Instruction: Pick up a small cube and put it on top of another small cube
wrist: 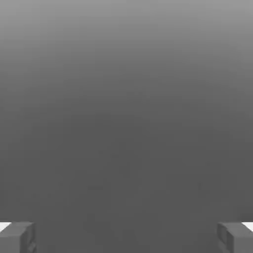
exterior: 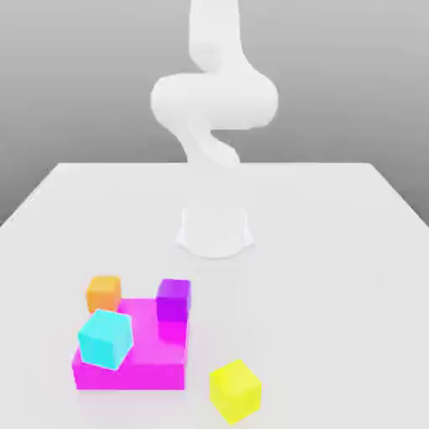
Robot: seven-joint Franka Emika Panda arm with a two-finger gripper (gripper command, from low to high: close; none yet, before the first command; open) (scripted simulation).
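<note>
Yellow cube rests alone on the white table, at about five o'clock from the magenta block in the exterior view, apart from it and untouched. Orange cube, my target, sits at the block's eleven o'clock corner, resting on top of it. A cyan cube lies tilted on the block, and a purple cube stands at its one o'clock corner. My arm rises from its base at twelve o'clock, well away from every cube. In the hand view my fingertips show at the two lower corners with only grey background between them: my gripper is spread fully wide and holds nothing.

Step in hand, as I judge it: the start, before any approach. The next move calls for reaching out over the yellow cube, squaring my fingers to two of its opposite faces since it sits turned on the table, then descending astride it before closing. The carry toward orange should pass clear of the cyan and purple cubes.
</note>
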